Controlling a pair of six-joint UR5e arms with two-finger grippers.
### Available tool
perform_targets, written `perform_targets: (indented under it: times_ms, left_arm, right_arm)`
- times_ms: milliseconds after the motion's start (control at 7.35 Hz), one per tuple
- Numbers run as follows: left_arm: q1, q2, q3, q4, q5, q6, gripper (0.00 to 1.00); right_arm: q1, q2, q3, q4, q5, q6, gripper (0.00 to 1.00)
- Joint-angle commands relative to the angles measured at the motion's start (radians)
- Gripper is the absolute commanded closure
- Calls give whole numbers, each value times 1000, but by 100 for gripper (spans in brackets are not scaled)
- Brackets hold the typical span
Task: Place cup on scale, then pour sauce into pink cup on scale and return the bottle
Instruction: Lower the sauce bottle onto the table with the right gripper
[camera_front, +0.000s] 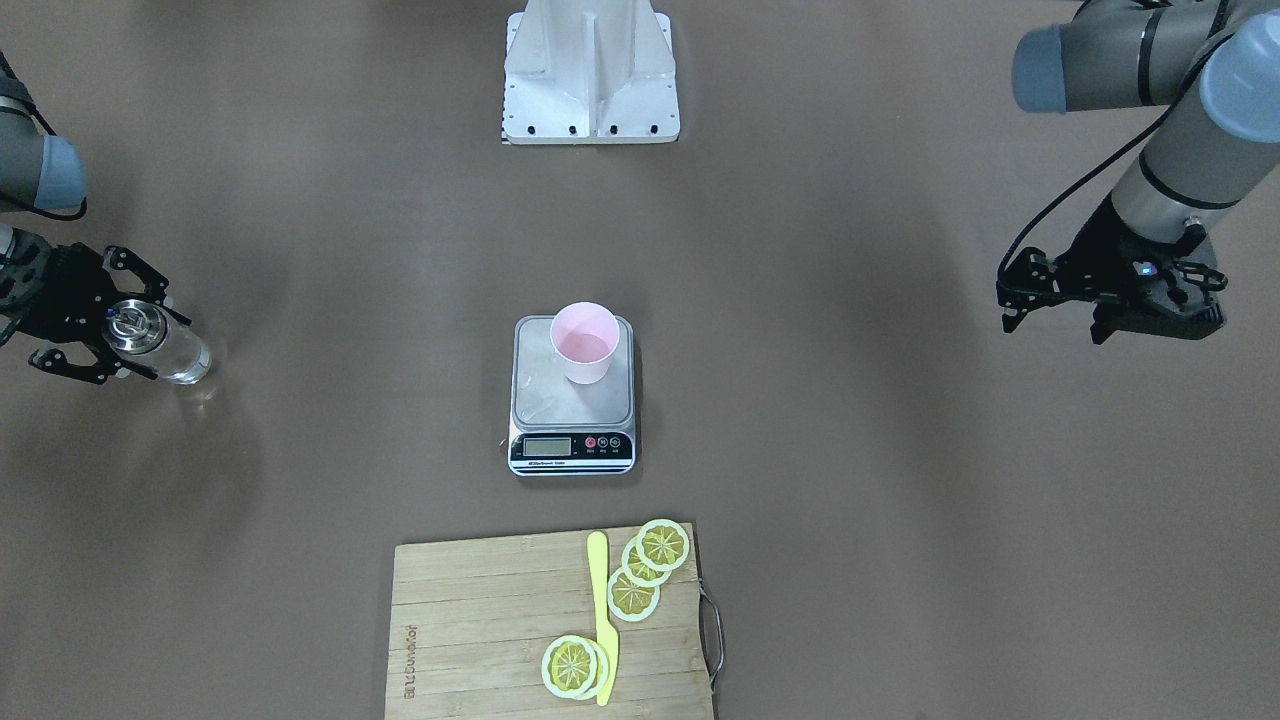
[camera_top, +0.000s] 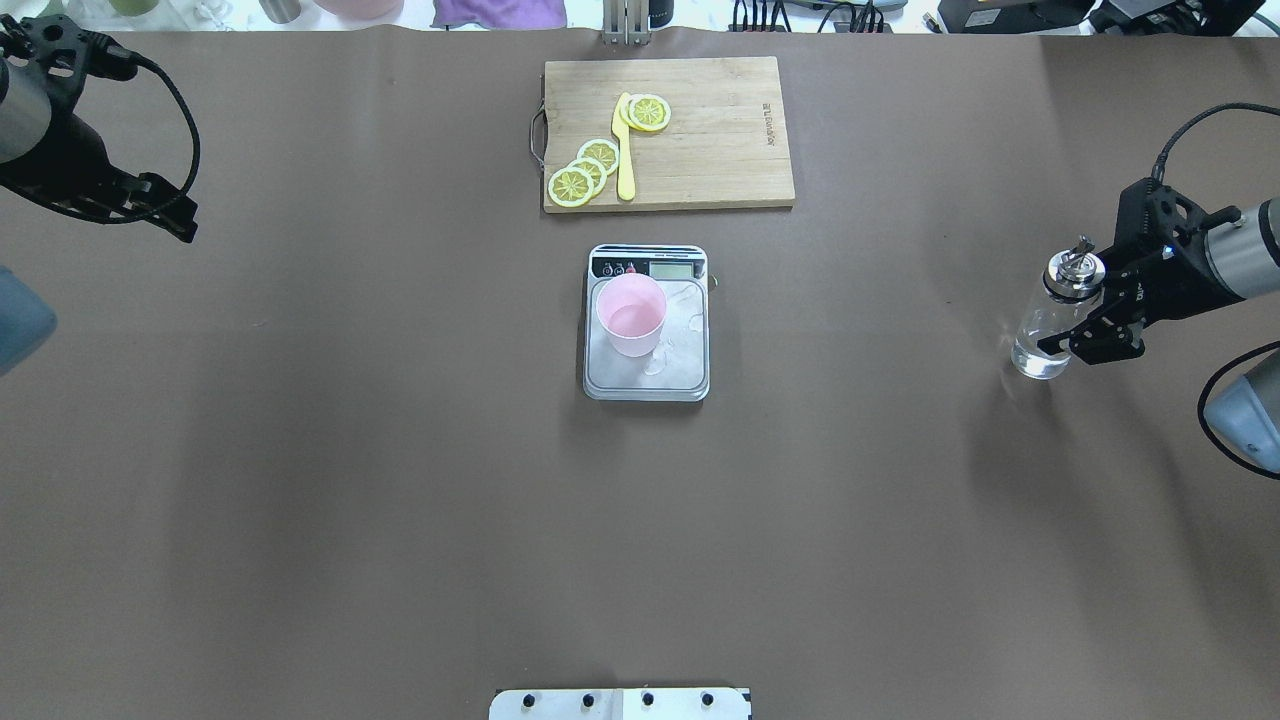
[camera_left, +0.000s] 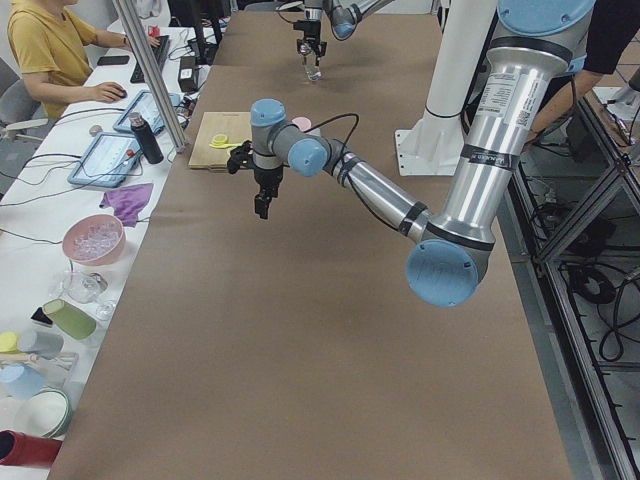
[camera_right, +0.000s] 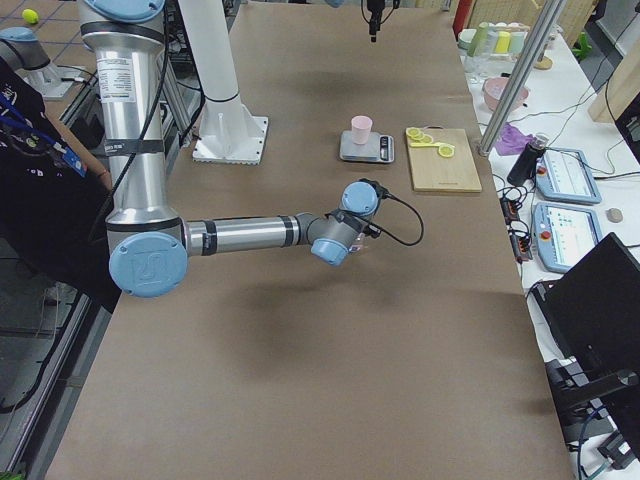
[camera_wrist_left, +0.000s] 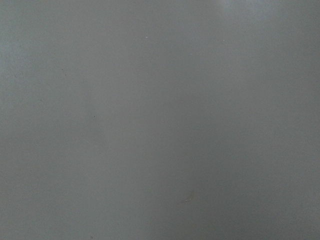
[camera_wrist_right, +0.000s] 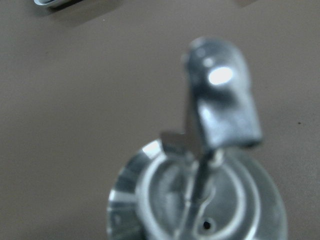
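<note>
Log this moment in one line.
cup: on scale | bottle: upright on table | right gripper: closed on bottle | left gripper: away

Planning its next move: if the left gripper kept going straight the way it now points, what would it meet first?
The left gripper points roughly down, and its wrist view shows only the brown table covering, so it would likely meet that first. Its height above it is unclear.

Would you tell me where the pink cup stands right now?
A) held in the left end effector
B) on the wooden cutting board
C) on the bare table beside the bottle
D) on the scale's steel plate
D: the cup stands upright on the scale, near the middle of its plate.
</note>
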Motion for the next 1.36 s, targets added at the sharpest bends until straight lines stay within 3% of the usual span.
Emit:
perform_targets:
  times_ms: [0, 408, 544, 680, 1224]
  left_arm:
    - [1, 0, 1, 0, 0, 2, 7]
    - [1, -1, 1, 0, 0, 3, 7]
    - [1, -5, 4, 0, 0, 3, 7]
    - [1, -5, 6, 0, 0, 3, 7]
    - [1, -6, 7, 2, -2, 3, 7]
  right_arm:
    - [-1, 1, -7, 0, 0, -1, 42]
    - [-4, 2, -15, 0, 0, 0, 40]
    - [-4, 2, -15, 0, 2, 2, 25]
    - [-5, 8, -8, -10, 29, 3, 1]
    - [60, 4, -14, -15, 130, 3, 0]
